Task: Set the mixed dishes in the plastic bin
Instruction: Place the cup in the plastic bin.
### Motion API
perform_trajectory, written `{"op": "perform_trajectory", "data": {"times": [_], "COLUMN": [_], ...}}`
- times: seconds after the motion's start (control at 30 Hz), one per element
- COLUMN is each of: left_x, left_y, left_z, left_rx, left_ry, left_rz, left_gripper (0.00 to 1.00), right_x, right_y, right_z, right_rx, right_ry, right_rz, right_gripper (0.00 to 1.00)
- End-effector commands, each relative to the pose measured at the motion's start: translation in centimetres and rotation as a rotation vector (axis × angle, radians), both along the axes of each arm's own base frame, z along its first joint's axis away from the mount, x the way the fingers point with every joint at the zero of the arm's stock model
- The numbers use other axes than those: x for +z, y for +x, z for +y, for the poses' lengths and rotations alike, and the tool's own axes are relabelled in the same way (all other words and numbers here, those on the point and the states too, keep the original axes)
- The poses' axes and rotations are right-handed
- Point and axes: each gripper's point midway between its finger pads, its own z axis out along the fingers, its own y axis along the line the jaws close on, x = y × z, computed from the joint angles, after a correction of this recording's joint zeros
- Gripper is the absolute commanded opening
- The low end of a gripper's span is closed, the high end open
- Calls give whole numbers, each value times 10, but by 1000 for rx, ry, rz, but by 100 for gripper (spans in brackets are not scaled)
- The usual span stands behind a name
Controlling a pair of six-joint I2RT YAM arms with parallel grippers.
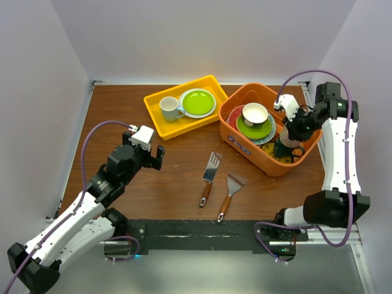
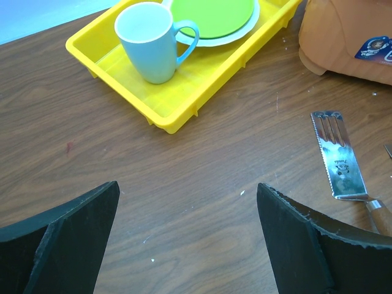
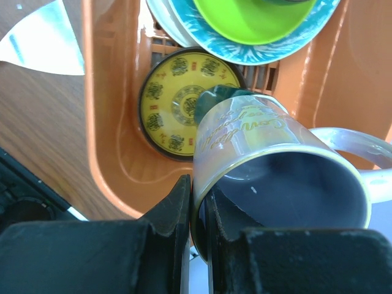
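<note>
The orange plastic bin [image 1: 245,149] stands at the right; its wall [image 3: 110,122] fills the right wrist view. Inside lies a stack of plates with a lime green one [image 1: 254,130] on top and a small white bowl [image 1: 255,114] on it. My right gripper [image 1: 288,144] hangs above the bin, shut [image 3: 197,184] on the rim of a mug [image 3: 263,159] with gold lettering, one finger inside and one outside. A yellow patterned plate [image 3: 177,104] lies under the mug on the slotted bottom. My left gripper [image 1: 147,159] is open over bare table [image 2: 187,187].
A yellow tray [image 1: 160,127] at the back holds a white mug with a pale-blue handle [image 2: 150,40] and a lime green plate [image 1: 197,102] on a white one. Two wooden-handled spatulas [image 1: 209,174] [image 1: 229,193] lie on the table in front of the bin.
</note>
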Motion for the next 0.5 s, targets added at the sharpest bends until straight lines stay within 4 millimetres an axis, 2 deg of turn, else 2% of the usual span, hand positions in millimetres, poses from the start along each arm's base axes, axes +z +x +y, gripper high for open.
{"op": "perform_trajectory", "data": {"times": [0.0, 0.33, 0.47], "left_x": [14, 14, 13], "left_y": [3, 3, 3], "left_z": [-2, -2, -2], "left_rx": [-5, -7, -7], "left_ry": [-31, -33, -32], "left_rz": [-44, -47, -44], "left_gripper": [100, 100, 100], "right_x": [20, 35, 30], "right_y": [28, 45, 41], "right_z": [-10, -5, 18], "right_rx": [-50, -91, -3], "right_ry": [-47, 12, 113], "right_rz": [-148, -189, -137], "right_gripper": [0, 0, 0]}}
